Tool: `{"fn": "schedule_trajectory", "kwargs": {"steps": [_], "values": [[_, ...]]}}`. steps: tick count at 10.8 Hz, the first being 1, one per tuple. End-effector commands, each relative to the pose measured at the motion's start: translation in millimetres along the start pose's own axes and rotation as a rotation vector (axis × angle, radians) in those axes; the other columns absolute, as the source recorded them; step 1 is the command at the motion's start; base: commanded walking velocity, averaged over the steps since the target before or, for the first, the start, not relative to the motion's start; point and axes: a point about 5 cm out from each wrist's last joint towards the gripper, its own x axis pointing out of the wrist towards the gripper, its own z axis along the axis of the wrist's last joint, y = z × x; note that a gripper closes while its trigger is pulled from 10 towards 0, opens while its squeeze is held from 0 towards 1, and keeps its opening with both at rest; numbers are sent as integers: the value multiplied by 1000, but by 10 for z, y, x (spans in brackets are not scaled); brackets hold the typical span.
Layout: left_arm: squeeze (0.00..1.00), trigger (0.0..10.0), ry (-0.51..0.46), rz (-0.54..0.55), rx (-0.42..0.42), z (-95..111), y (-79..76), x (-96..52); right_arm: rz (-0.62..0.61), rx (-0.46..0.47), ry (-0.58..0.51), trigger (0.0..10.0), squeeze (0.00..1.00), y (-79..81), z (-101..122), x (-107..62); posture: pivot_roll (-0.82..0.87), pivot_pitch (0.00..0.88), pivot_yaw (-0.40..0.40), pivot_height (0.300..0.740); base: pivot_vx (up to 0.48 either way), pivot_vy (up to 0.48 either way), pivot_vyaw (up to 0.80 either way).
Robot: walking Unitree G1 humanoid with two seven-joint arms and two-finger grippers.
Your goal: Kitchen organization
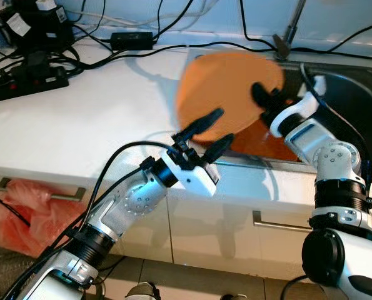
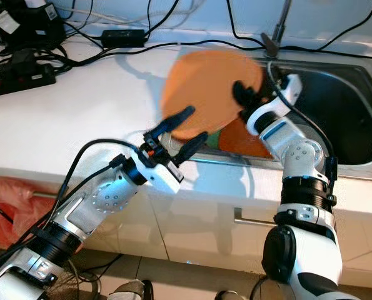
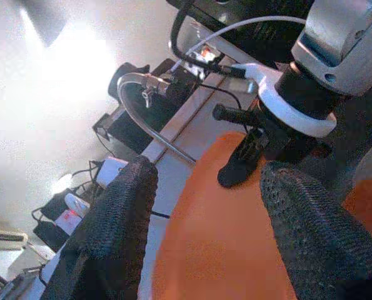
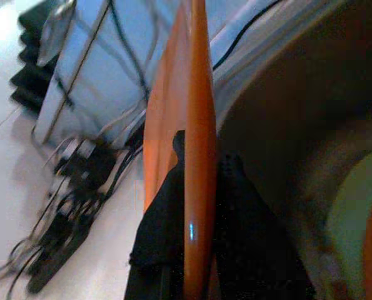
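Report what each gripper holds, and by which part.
The right gripper holds the orange plate by its rim, one finger on each face, lifted over the sink edge. The left gripper is open near the plate's lower edge, holding nothing.

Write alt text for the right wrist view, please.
The right gripper is shut on the rim of an orange plate, seen edge-on. Beyond it are a white counter with black cables and a dark sink.

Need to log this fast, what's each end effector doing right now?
Left end effector: open, fingers spread beside the orange plate, holding nothing.
Right end effector: closed on the orange plate's rim.
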Motion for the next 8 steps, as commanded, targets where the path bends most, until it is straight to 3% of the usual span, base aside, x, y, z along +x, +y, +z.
{"fn": "schedule_trajectory", "kwargs": {"steps": [1,3,5,6,7,8], "values": [[1000,10000,13,24,-21,4,63,1,-39,-9,-76,0,0,-25,129,-5,86,91,7,740,0,0,0],[1000,10000,74,66,-74,-38,117,-11,-176,-69,-199,0,0,-183,289,-44,94,93,13,740,0,0,0],[1000,10000,246,140,-211,-188,82,-200,-324,-305,-229,0,0,-343,395,-137,95,92,16,740,0,0,0],[1000,10000,279,147,-254,-208,57,-253,-380,-369,-207,0,0,-441,402,-185,94,92,17,740,0,0,0],[1000,10000,303,139,-296,-219,25,-280,-410,-394,-203,0,0,-524,410,-224,94,89,17,740,0,0,0],[1000,10000,311,17,-422,-180,-138,-309,-446,-435,-185,314,0,-622,409,-265,94,87,17,740,0,0,0]]}}
